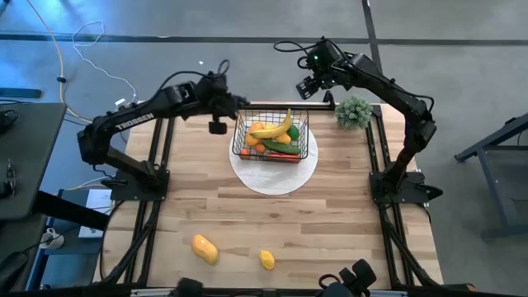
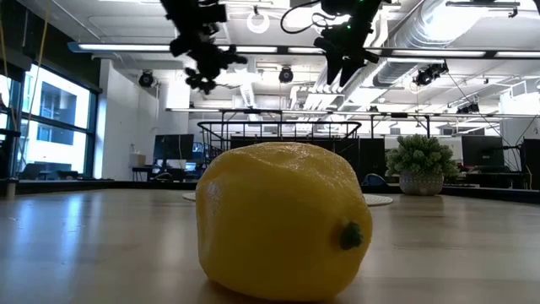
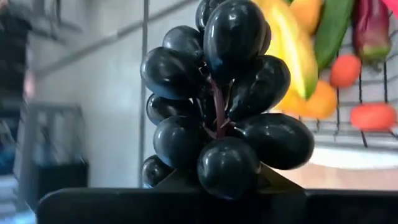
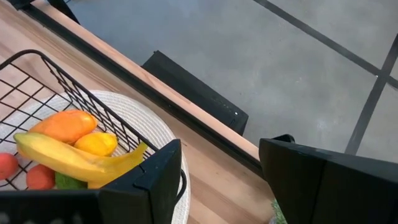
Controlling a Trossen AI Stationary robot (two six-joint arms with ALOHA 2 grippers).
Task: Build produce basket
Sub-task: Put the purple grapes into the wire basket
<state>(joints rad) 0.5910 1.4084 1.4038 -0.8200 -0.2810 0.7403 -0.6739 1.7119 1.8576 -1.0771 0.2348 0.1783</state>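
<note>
The black wire basket (image 1: 271, 136) stands on a round white disc (image 1: 272, 169) at the far middle of the table. In it lie a banana (image 1: 275, 129), orange fruits and green and red pieces. My left gripper (image 1: 233, 104) hovers just left of the basket's far-left corner, shut on a bunch of dark grapes (image 3: 227, 99). My right gripper (image 1: 309, 85) hangs open and empty above the table's far edge, right of the basket (image 4: 56, 81). A lemon (image 1: 266, 260) and a yellow-orange fruit (image 1: 205, 248) lie on the table near its near edge. My left gripper holds the grapes by the lower end of the bunch (image 3: 217, 168), between its two fingers (image 3: 273, 179). The bunch itself hides the place of contact. The grapes are lifted clear of the table, beside the basket's wire wall (image 3: 144, 93).
A bushy green plant clump (image 1: 354, 111) stands at the far right corner of the table. In the low view the lemon (image 2: 283, 219) fills the foreground, with the basket (image 2: 278, 135) and plant (image 2: 420, 165) behind it. Bare wood lies between the disc and the near fruits.
</note>
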